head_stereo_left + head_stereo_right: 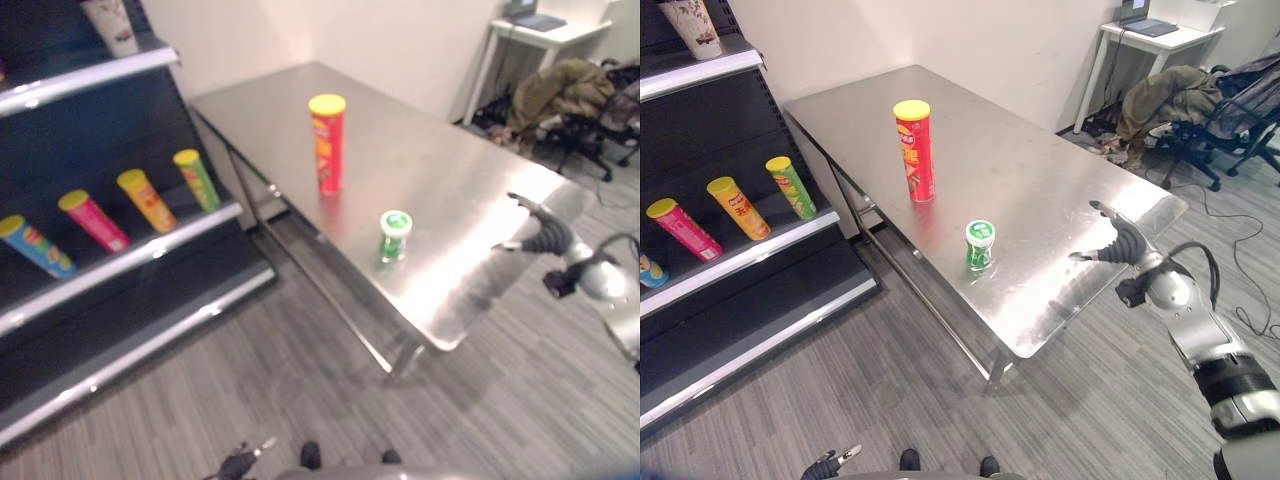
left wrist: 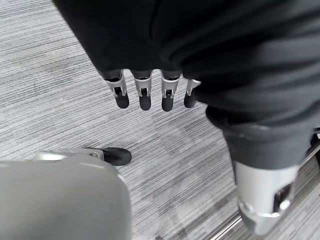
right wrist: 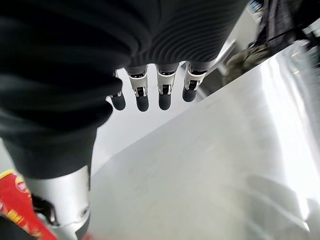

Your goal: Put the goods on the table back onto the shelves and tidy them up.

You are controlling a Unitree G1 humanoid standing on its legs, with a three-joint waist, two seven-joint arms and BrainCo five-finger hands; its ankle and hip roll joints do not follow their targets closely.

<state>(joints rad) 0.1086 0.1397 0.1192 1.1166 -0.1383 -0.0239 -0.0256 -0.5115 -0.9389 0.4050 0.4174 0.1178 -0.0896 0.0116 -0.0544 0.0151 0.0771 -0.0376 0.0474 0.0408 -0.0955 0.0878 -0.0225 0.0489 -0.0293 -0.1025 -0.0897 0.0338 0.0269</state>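
Left eye: red can (image 1: 328,140) upright mid-table (image 1: 440,170), green jar (image 1: 395,235) nearer the front edge, both well apart from the right hand (image 1: 540,232) at the table's right side; four cans lie tilted on the shelf (image 1: 120,262).
Right eye: right hand's fingers (image 1: 1110,215) spread and relaxed, holding nothing — jar well beyond the fingertips, can farther still.
Left wrist: left hand (image 2: 150,90) hangs over floor (image 2: 60,100), fingers straight, side by side, empty.
Right wrist: fingers straight above bare table, red can at the thumb side.
Step looks like reaching for the jar — come in level, thumb opposite fingers, wrap the body below the lid, lift straight so it doesn't tip
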